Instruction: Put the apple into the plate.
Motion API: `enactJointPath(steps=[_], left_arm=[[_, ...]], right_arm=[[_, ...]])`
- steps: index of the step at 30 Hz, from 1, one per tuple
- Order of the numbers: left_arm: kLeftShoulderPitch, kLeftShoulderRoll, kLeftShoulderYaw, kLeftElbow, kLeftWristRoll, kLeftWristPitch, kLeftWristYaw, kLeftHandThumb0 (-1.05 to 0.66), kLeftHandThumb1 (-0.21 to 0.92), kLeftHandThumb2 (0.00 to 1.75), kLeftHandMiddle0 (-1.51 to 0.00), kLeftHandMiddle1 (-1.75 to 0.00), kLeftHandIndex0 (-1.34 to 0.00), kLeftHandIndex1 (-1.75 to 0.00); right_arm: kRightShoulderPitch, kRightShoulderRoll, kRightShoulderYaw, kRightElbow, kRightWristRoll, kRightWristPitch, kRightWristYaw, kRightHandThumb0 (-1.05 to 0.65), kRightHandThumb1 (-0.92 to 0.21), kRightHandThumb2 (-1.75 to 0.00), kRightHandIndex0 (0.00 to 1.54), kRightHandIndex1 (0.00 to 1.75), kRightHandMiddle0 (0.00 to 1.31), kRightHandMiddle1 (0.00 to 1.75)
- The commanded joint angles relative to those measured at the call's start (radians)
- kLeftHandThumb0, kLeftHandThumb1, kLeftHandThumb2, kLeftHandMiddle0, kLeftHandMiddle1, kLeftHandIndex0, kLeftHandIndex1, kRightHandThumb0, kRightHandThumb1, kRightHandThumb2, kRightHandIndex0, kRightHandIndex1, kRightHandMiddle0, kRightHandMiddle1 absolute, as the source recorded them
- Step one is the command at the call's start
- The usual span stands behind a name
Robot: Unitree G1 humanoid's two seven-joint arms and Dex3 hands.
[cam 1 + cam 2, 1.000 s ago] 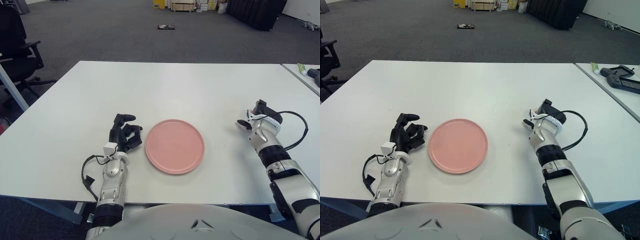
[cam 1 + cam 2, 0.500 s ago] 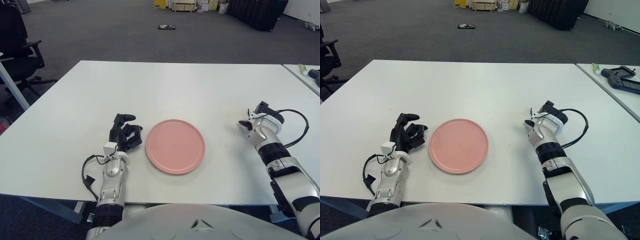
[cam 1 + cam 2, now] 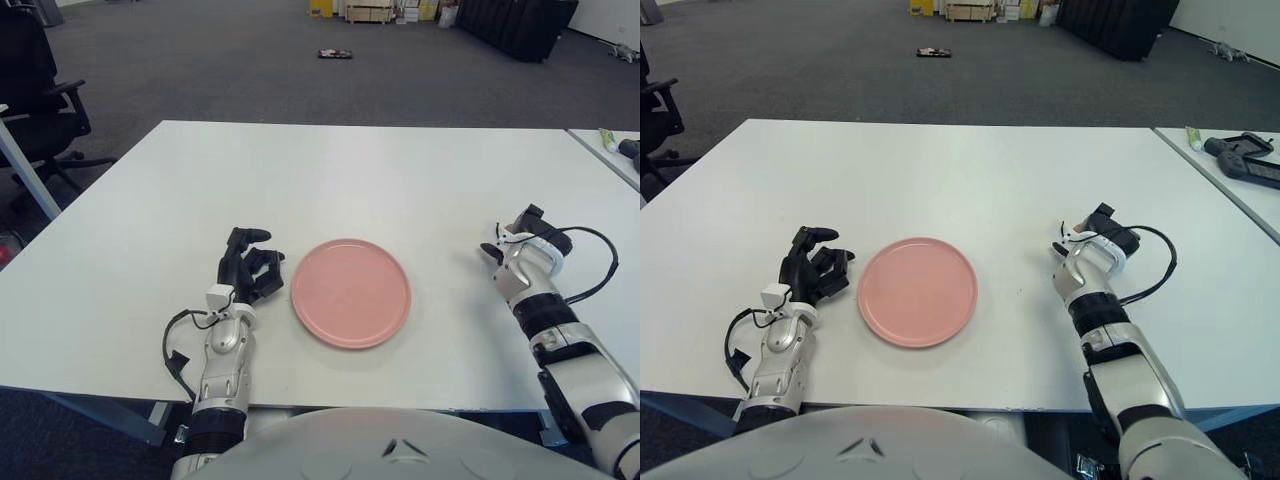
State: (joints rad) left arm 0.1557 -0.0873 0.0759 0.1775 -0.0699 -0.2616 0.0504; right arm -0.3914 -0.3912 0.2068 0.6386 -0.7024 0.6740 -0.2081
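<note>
Only a bit of the apple is visible, at the right hand. The round pink plate lies empty between the curled, empty left hand and the right hand, grip indiscernible; the right hand is closing on the apple.

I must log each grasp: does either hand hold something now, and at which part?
Nothing is held. The left hand shows curled beside the pink plate; the right hand holds nothing.

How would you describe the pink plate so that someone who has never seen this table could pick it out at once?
Start with the big white table in front of the robot. Near its front edge, between the left hand and the right hand, lies the plate, just right of the left hand's dark fingers. It is the only round, flat, pink thing there, and it holds nothing.
</note>
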Motion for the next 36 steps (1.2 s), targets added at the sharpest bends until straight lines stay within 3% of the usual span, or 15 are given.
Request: enactJointPath(steps=[1, 2, 3, 6, 13, 22, 36], left_arm=[[0.009, 0.003, 0.002, 0.024, 0.006, 0.019, 0.005, 0.0, 0.46, 1.05, -0.63, -1.42, -0.37, -1.75], [0.009, 0.003, 0.002, 0.023, 0.008, 0.022, 0.008, 0.0, 0.46, 1.05, -0.63, -1.42, -0.37, -1.75], [0.009, 0.003, 0.002, 0.022, 0.01, 0.024, 0.009, 0.0, 0.46, 1.05, -0.63, -1.41, -0.37, -1.75], [0.009, 0.003, 0.002, 0.02, 0.011, 0.028, 0.011, 0.0, 0.45, 1.06, -0.64, -1.41, -0.38, -1.75], [0.006, 0.004, 0.002, 0.023, 0.008, 0.026, 0.007, 0.0, 0.45, 1.07, -0.63, -1.42, -0.38, -1.75], [0.007, 0.004, 0.0, 0.023, 0.008, 0.019, 0.005, -0.01, 0.44, 1.08, -0.63, -1.45, -0.37, -1.75], [0.008, -0.005, 0.002, 0.012, -0.009, 0.034, 0.004, -0.01, 0.45, 1.06, -0.63, -1.43, -0.37, -1.75]], right_arm=[[0.062, 0.054, -0.053, 0.079, 0.083, -0.037, -0.064, -0.49, -0.43, -1.14, 0.18, 1.67, 0.47, 1.74], [0.061, 0.064, -0.076, 0.082, 0.096, -0.045, -0.098, -0.48, -0.41, -1.17, 0.24, 1.7, 0.5, 1.74], [0.06, 0.071, -0.091, 0.087, 0.106, -0.053, -0.124, -0.31, -0.35, -1.22, 0.37, 1.64, 0.54, 1.74], [0.058, 0.097, -0.142, 0.095, 0.14, -0.083, -0.216, -0.11, -0.26, -1.33, 0.56, 1.62, 0.55, 1.75], [0.061, 0.126, -0.204, 0.124, 0.188, -0.202, -0.368, -0.01, -0.07, -1.57, 0.81, 1.64, 0.59, 1.75], [0.055, 0.137, -0.246, 0.168, 0.243, -0.325, -0.475, 0.0, -0.02, -1.64, 0.86, 1.66, 0.61, 1.75], [0.076, 0.122, -0.245, 0.208, 0.266, -0.534, -0.585, 0.0, -0.02, -1.62, 0.88, 1.62, 0.61, 1.75]])
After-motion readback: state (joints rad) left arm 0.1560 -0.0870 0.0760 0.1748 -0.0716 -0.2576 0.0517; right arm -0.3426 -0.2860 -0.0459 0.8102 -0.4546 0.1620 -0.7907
